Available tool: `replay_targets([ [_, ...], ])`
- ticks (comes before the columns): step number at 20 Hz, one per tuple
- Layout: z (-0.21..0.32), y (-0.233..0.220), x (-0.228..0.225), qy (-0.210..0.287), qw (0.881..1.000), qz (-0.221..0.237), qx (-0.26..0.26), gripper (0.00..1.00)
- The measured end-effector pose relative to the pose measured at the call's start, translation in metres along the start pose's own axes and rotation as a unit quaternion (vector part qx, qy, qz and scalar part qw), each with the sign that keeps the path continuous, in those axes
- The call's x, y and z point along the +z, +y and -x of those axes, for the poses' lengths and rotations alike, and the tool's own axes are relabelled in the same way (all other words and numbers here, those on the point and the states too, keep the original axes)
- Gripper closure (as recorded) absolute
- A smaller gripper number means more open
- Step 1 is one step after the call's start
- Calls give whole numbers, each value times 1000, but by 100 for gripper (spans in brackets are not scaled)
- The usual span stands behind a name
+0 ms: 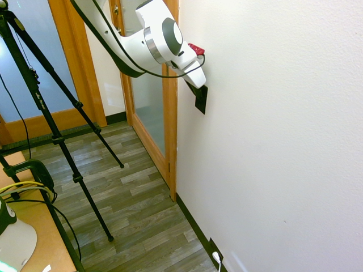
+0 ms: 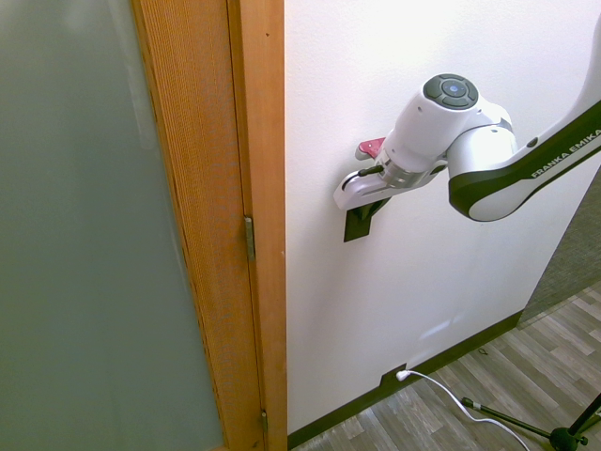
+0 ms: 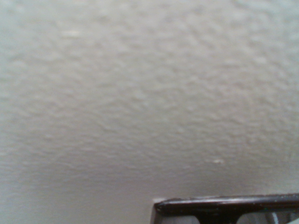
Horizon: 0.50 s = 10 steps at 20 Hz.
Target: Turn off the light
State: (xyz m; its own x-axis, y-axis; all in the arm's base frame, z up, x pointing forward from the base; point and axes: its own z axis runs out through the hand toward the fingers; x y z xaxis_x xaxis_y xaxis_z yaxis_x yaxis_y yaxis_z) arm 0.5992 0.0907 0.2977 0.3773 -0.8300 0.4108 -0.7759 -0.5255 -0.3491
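Observation:
The switch [image 1: 201, 100] is a small black upright plate on the white wall, just right of the wooden door frame; it also shows in the second exterior view [image 2: 356, 226]. My gripper [image 1: 191, 86] points at the wall and sits over the plate's upper part [image 2: 372, 209], its tip hidden between the hand and the wall. In the wrist view there is only textured white wall close up, with the dark edge of the switch plate [image 3: 224, 204] low in the picture. The room is brightly lit; no lamp is in view.
A wooden door frame [image 1: 170, 113] with a frosted glass door [image 2: 94, 235] stands beside the switch. Low on the wall is a dark outlet plate with a white plug [image 1: 215, 253], also in the second exterior view [image 2: 394, 378]. A desk corner [image 1: 48, 243] lies at the near left.

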Motion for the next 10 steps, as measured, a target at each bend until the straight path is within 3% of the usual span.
replay_targets([
  [10,8,3,19,-5,1000,8,-2,100],
])
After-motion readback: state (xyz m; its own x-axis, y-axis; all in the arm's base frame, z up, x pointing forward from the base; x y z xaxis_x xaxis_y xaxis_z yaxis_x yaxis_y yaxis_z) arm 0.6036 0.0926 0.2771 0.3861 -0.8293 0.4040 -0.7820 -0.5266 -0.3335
